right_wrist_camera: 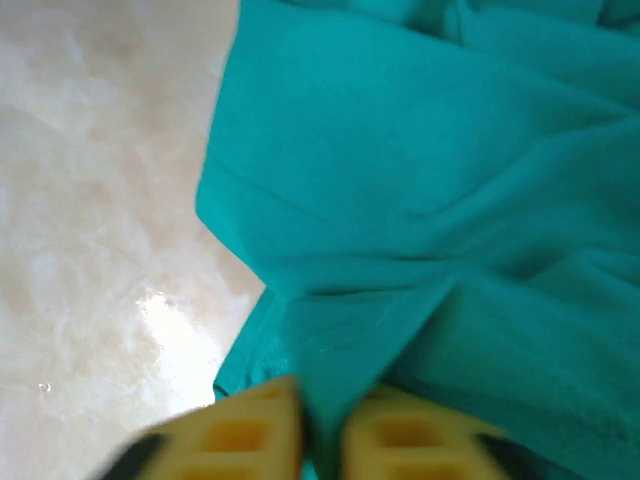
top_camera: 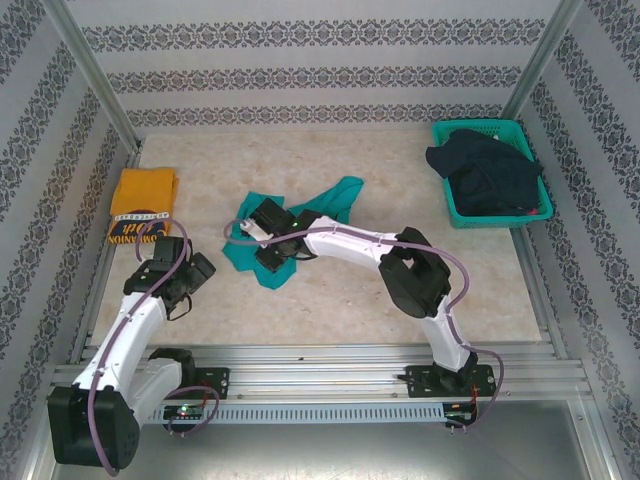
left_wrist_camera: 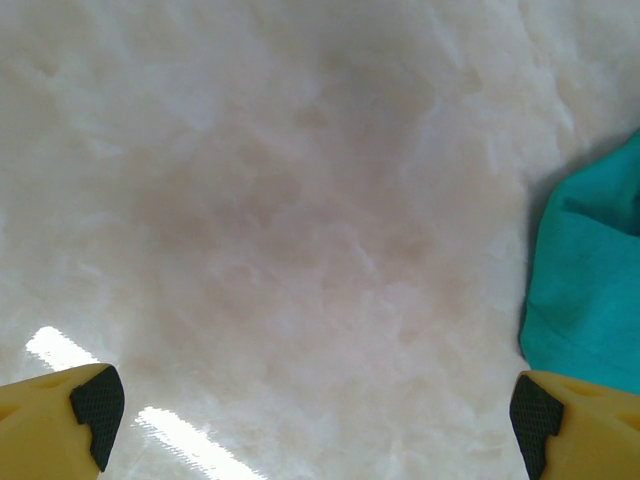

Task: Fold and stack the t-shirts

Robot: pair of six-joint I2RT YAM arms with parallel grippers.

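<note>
With the right gripper pinched on the crumpled teal shirt at frame centre and the left gripper spread apart beside it, flattening likely comes next.

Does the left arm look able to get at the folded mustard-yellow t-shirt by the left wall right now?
Probably yes. The mustard-yellow cloth t-shirt lies close beyond the left tool, which is open and holds nothing, and nothing stands between them.

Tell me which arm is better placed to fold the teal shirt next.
Right, I'd say. The right pincer is shut on a fold of the teal shirt, while the left pincer hangs open over bare table, the shirt off to its side.
</note>
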